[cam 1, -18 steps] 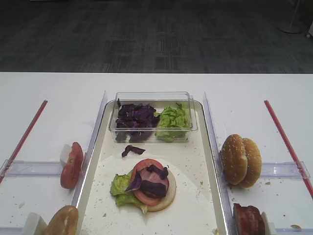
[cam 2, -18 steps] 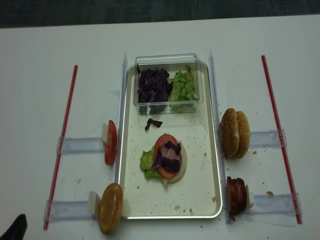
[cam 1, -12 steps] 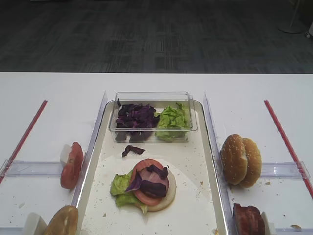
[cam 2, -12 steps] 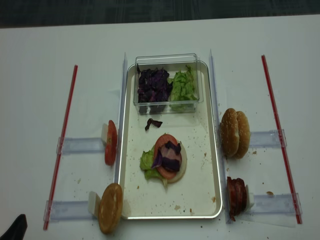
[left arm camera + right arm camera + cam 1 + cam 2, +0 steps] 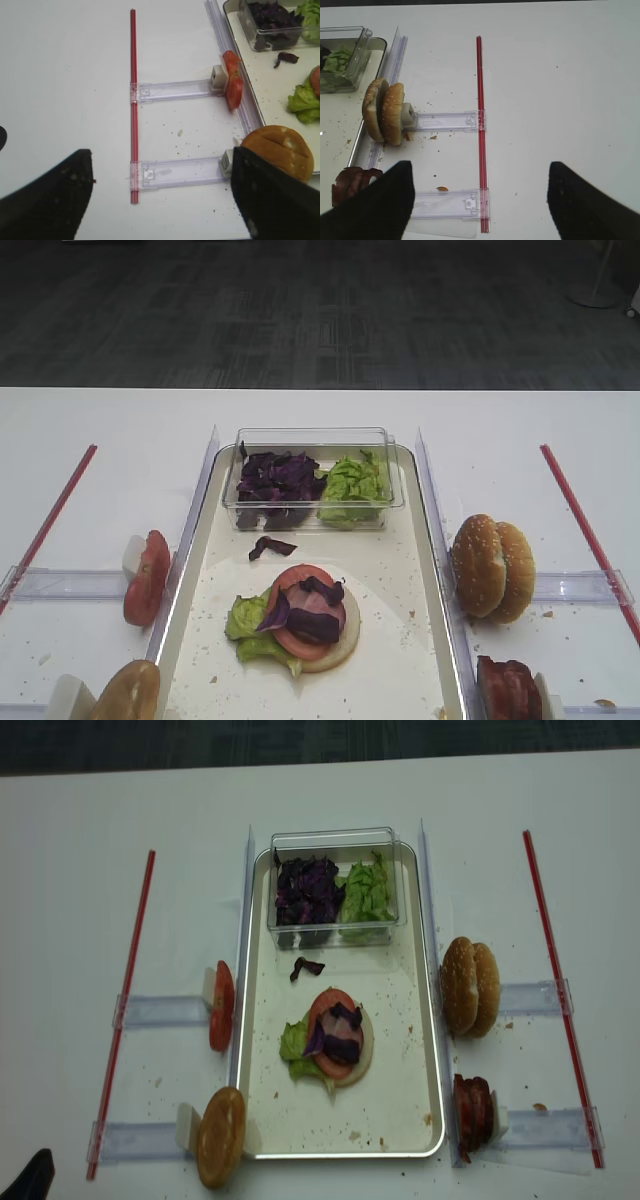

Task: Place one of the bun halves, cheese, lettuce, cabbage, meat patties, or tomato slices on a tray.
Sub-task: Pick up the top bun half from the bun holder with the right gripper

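White tabletop under me, dark floor beyond. The long silver-rimmed tray [image 5: 432,540] carries a half-built stack: pale bun bottom, crinkly green lettuce [image 5: 245,620], red tomato slice, purple cabbage shreds [image 5: 310,615]. The sesame-speckled bun halves [image 5: 382,111] stand on edge just right of the tray; a careless pinch could tip them or squash one. My right gripper [image 5: 480,200] hangs wide open, holding nothing. My left gripper [image 5: 162,195] too.

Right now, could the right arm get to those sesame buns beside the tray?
Probably yes. The right gripper is open and empty, and the bun halves stand on edge ahead to its left with only bare table between.
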Robot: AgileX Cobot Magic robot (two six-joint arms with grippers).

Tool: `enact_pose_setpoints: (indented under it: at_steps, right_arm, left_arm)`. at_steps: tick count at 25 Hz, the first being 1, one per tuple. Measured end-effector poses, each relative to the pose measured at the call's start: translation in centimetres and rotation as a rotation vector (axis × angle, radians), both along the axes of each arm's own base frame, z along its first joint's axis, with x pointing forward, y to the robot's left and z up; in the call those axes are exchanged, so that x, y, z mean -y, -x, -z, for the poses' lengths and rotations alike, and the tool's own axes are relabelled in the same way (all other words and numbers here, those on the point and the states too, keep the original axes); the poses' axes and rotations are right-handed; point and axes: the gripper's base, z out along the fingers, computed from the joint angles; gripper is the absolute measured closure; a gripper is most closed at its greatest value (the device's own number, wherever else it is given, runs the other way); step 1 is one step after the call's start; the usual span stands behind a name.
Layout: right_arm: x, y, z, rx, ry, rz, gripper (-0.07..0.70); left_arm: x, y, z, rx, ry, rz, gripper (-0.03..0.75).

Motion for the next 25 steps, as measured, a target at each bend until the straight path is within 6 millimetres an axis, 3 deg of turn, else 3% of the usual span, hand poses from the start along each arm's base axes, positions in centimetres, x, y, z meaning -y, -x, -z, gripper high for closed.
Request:
enact_pose_setpoints:
  at_steps: [4,10,18,25]
  right_arm:
    - [0.0,-0.2,-0.2,-0.005,0.0,0.0,0.061]
    - [0.1,-2.8,-2.6,-0.031,-0.004,0.004,0.061]
    - [0.3,-8.7,-5.0,-0.185,-0.026,0.002,0.061]
    - [0.1,-15.2,-5.0,-0.38,-0.083,-0.011,0.061]
  left_arm:
    - [0.0,0.0,0.0,0.0,0.0,0.0,0.19]
    - [0.0,0.0,0.0,0.0,0.0,0.0,0.191]
    - [0.0,0.0,0.0,0.0,0.0,0.0,0.191]
    - [0.0,0.0,0.0,0.0,0.0,0.0,0.19]
